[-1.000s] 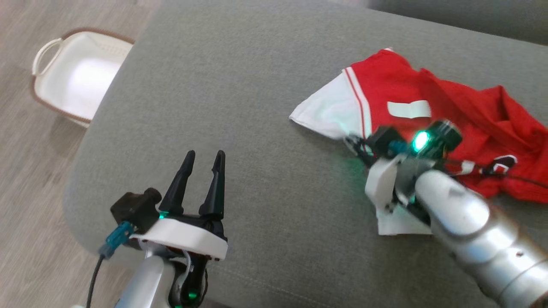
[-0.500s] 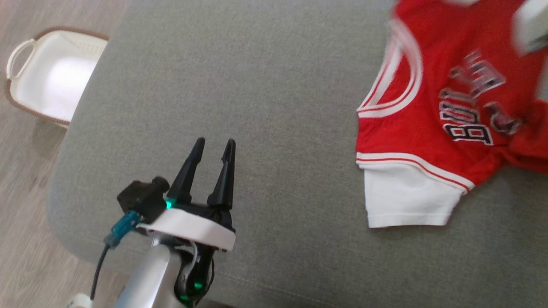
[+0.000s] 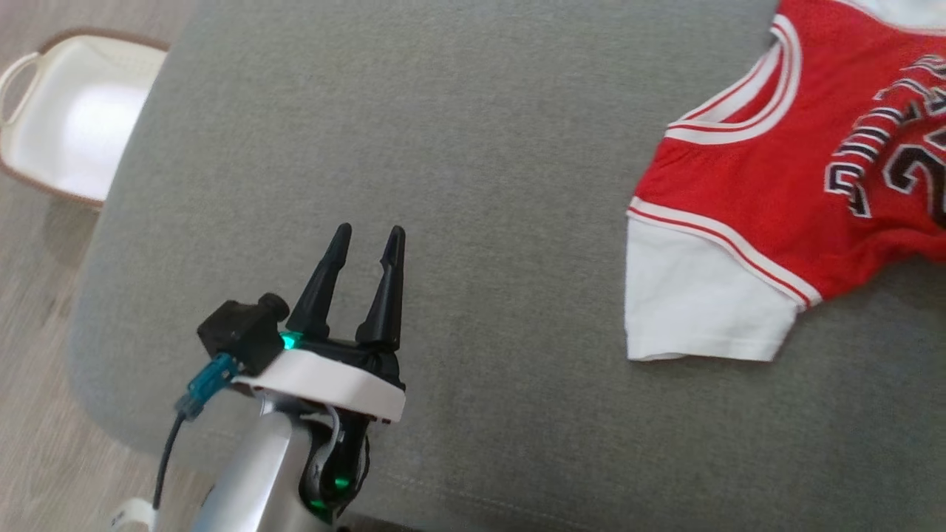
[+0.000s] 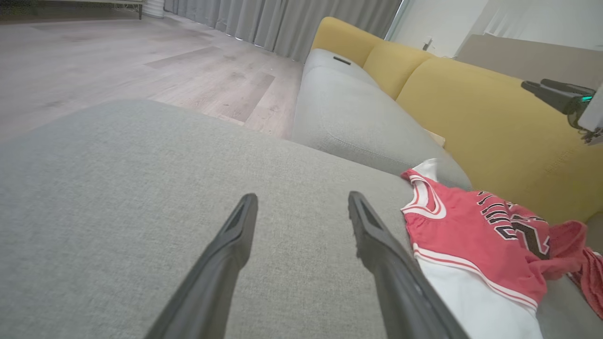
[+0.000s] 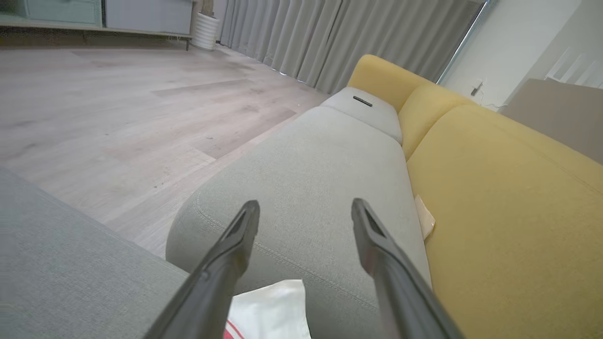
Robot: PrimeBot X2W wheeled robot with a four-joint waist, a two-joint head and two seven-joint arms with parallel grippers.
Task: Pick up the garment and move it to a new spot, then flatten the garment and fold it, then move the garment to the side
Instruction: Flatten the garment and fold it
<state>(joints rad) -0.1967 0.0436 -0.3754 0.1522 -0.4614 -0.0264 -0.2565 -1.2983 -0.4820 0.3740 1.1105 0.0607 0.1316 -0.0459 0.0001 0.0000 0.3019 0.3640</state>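
Observation:
The garment (image 3: pixel 746 185) is a red jersey with white trim, dark lettering and a white sleeve. It lies spread on the grey cushion (image 3: pixel 480 148) at the right, its far part bunched in the left wrist view (image 4: pixel 476 230). My left gripper (image 3: pixel 367 235) hovers open and empty over the cushion's near left part, well left of the jersey (image 4: pixel 301 197). My right gripper (image 5: pixel 305 205) is open with nothing between its fingers, raised above the jersey, whose white edge (image 5: pixel 273 306) shows below it. The left wrist view catches it high at the right (image 4: pixel 527 85).
A white laundry basket (image 3: pixel 29 59) stands on the wooden floor left of the cushion. A second grey seat (image 5: pixel 330 155) and yellow sofa backs (image 5: pixel 494 212) lie beyond the jersey. Bare cushion stretches between my left gripper and the jersey.
My right gripper, shut on the crumpled garment a second ago, has opened, let go and lifted out of the head view. The jersey now lies spread, lettering up. The head camera has shifted.

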